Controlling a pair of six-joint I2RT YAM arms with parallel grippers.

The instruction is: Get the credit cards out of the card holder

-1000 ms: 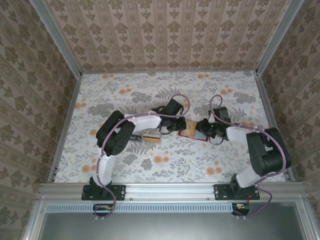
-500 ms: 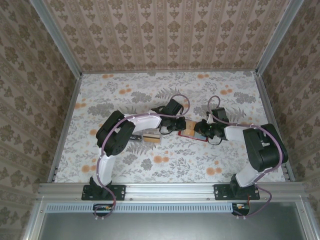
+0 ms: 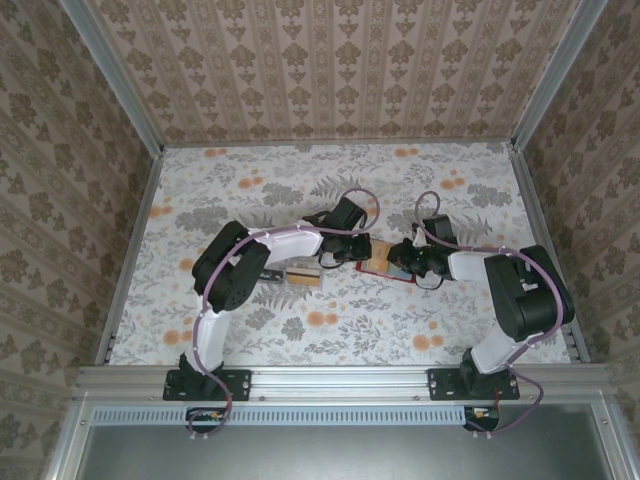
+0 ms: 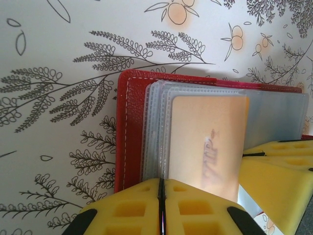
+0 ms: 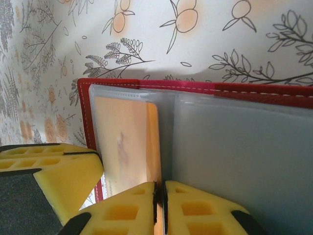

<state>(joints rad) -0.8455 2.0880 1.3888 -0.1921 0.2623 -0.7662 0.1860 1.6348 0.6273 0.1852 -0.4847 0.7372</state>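
Right gripper (image 5: 159, 188) has slid a bit left and pinches the orange credit card (image 5: 124, 142); left gripper (image 4: 161, 183) squeezes the red card holder (image 4: 128, 127)

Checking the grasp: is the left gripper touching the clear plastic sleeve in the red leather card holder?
Touching. In the left wrist view the left gripper is shut on the near edge of the clear plastic sleeve, no gap.
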